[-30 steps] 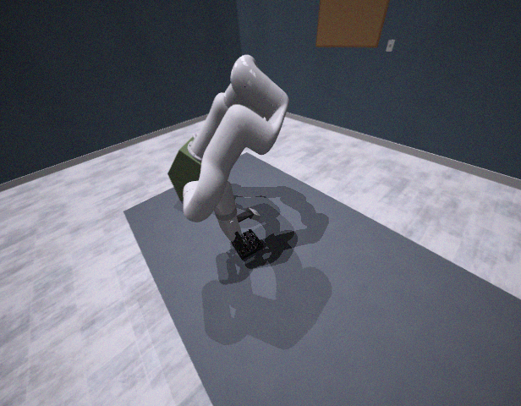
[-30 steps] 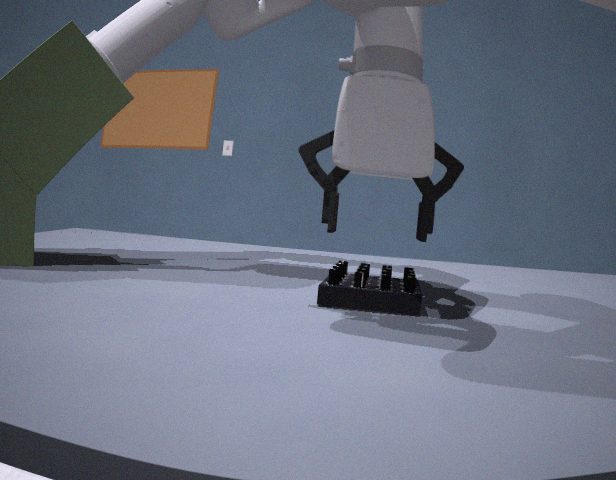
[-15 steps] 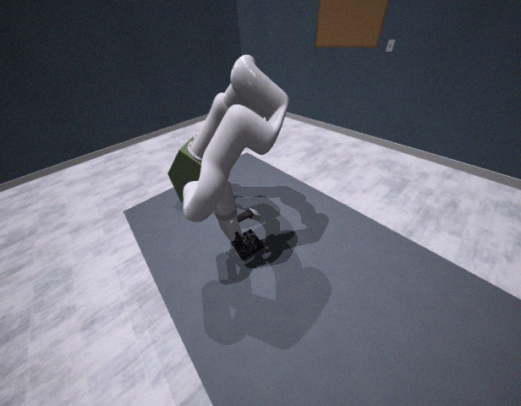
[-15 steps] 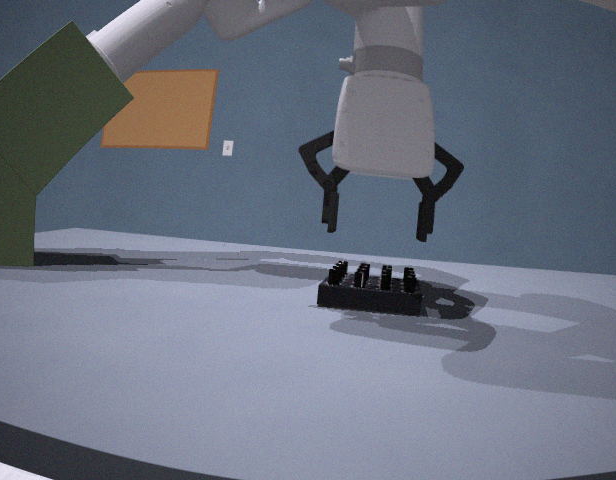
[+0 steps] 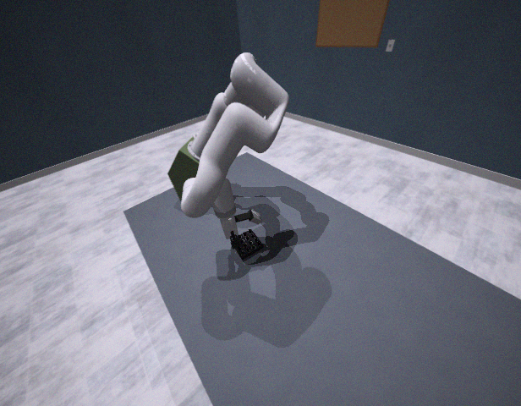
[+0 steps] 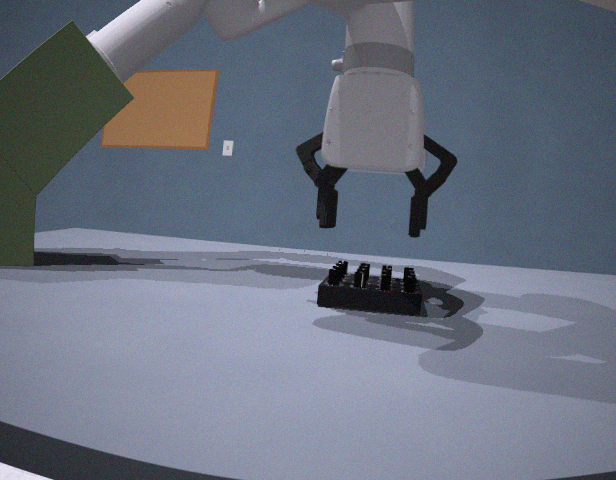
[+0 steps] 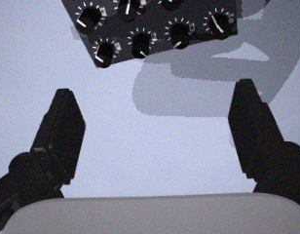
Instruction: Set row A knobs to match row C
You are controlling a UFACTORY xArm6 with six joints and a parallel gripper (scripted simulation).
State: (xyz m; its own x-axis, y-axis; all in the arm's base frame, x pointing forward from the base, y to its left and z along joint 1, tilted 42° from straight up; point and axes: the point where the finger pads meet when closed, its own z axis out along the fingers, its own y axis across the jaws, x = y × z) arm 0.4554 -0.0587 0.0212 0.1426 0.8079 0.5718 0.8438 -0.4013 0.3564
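The black knob box stands on its feet on the grey table. Its black knobs carry white lines and rings of white marks; in the wrist view the box sits turned at an angle at the top of the frame, partly cut off. My gripper is open and empty. It hangs well above the box, with its fingers over bare table just beside the box's near edge in the wrist view. In the top view the arm hides most of the gripper.
The arm's green base block stands at the table's far end. An orange panel hangs on the blue wall. Pale floor surrounds the table.
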